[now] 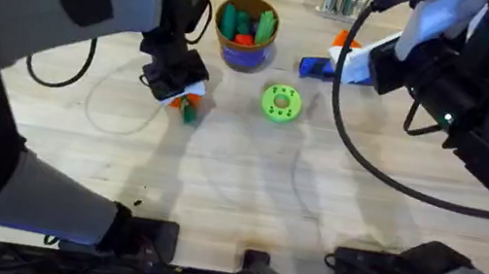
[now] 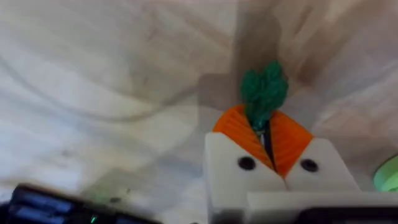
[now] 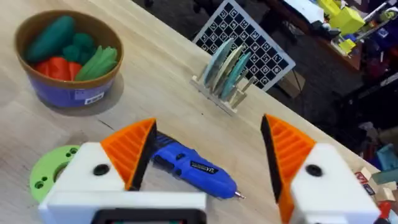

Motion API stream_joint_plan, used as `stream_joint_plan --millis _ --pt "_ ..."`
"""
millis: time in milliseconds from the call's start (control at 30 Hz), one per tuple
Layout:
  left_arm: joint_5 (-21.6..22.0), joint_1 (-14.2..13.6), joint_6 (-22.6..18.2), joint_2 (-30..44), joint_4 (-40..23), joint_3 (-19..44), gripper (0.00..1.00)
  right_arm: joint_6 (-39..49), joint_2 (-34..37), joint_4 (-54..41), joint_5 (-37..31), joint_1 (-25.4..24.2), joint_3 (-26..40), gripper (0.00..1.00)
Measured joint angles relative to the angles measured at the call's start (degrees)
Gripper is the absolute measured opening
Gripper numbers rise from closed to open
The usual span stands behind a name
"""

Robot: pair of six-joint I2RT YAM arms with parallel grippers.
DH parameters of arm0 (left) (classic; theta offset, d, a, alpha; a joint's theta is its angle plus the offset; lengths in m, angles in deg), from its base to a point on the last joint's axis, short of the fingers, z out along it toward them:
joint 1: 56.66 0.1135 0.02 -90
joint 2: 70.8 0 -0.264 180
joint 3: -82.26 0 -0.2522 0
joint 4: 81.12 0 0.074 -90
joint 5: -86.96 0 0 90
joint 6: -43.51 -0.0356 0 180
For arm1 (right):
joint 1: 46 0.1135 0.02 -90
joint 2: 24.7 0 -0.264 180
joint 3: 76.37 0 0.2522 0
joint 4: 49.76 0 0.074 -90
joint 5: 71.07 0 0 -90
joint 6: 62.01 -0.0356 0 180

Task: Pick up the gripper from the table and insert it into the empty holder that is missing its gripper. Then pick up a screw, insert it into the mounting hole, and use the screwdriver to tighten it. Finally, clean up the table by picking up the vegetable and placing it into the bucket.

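The left gripper [image 2: 268, 146] is pinched tight on the vegetable [image 2: 264, 90], down by the table left of the bucket [image 1: 245, 31]. The right gripper [image 3: 208, 165] is wide open over the screwdriver [image 3: 196, 168]. Best to lift slowly and drop it right over the bucket

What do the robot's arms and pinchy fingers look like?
Both arms are black with grey-white covers and looping black cables. The left gripper and right gripper have chunky white fingers with dark screw holes, each topped with an orange ribbed triangular pad. Small green lights glow on the right arm.
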Motion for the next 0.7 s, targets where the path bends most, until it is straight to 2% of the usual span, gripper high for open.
stream_joint_plan --millis 133,233,400,600,700 --pt "-0.27 0.0 0.28 -1.99 -6.4 1.85 0.018 -0.01 0.0 0.0 0.0 0.0 0.0 0.991" --pt "-2.48 0.0 0.45 -4.54 -6.7 6.52 0.018 -0.01 0.0 0.02 0.0 0.0 0.0 0.992" --pt "-6.61 -0.58 0.44 -8.34 3.87 13.27 0.017 -0.01 0.0 0.02 0.0 0.0 0.0 0.988" --pt "-7.91 -3.5 -0.99 -7.86 17.98 13.82 0.017 -0.04 0.0 0.0 0.0 0.0 0.0 0.991" --pt "-7.26 -4.91 -1.76 -6.98 21.66 13.82 0.017 -0.04 0.0 0.0 0.0 0.0 0.0 0.991"
